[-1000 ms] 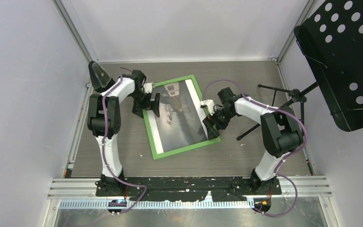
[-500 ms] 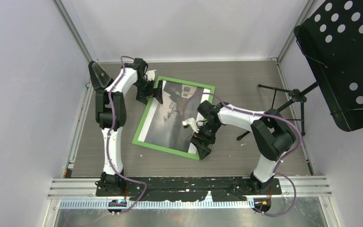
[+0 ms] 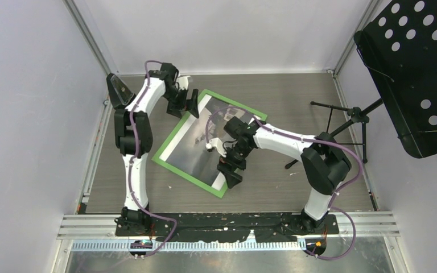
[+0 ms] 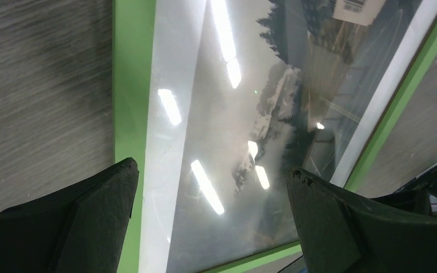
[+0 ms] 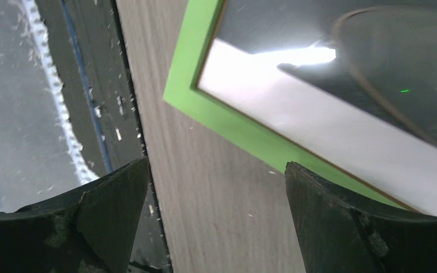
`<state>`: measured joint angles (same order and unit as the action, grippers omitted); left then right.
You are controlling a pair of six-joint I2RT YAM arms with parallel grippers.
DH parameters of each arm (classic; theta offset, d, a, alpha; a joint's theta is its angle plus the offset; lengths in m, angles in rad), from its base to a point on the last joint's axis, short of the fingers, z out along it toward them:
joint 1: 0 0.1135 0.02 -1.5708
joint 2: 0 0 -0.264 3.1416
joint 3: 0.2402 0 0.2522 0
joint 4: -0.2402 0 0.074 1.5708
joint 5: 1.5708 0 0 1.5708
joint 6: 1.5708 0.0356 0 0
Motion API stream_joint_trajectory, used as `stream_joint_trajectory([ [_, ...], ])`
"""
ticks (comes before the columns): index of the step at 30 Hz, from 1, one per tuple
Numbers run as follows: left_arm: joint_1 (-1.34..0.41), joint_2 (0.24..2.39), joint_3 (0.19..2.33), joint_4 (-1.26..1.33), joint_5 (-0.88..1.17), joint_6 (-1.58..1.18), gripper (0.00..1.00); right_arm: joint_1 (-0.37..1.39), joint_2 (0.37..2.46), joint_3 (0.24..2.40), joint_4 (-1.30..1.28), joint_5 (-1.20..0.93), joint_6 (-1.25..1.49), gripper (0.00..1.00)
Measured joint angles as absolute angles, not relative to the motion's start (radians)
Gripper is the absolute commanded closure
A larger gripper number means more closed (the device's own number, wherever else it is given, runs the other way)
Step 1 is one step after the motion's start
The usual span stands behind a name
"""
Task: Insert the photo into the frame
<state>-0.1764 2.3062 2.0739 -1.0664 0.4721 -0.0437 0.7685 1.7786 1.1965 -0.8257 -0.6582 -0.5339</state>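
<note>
we've got the photo [image 3: 193, 145] sitting in the green frame [image 4: 126, 85], mid-table [image 3: 284, 170], left gripper [image 3: 186, 106] spread wide at its 12 o'clock corner, right gripper [image 3: 230, 172] spread wide near 5 o'clock, neither gripping anything, glare and right arm hide bits of print

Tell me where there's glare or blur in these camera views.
Left wrist: bright light streaks glare off the photo, and the table looks smeared. Right wrist: a washed-out white patch on the photo. Top external: sharp, only a pale sheen on the photo.
</note>
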Motion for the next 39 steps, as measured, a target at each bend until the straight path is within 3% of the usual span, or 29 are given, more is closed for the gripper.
stream_joint_trajectory([
  [14, -0.18, 1.769, 1.59, -0.881, 0.393, 0.041, 0.0, 0.483, 1.668, 1.382, -0.669, -0.422, -0.364, 0.05],
  [29, -0.349, 1.432, 1.126, -0.843, 0.249, 0.176, 0.0, 0.263, 2.056, 1.728, -0.593, -0.363, -0.316, 0.05],
  [39, -0.485, 1.419, 0.973, -0.805, 0.037, 0.215, 0.0, 0.233, 2.211, 1.863, -0.609, -0.361, -0.311, 0.05],
])
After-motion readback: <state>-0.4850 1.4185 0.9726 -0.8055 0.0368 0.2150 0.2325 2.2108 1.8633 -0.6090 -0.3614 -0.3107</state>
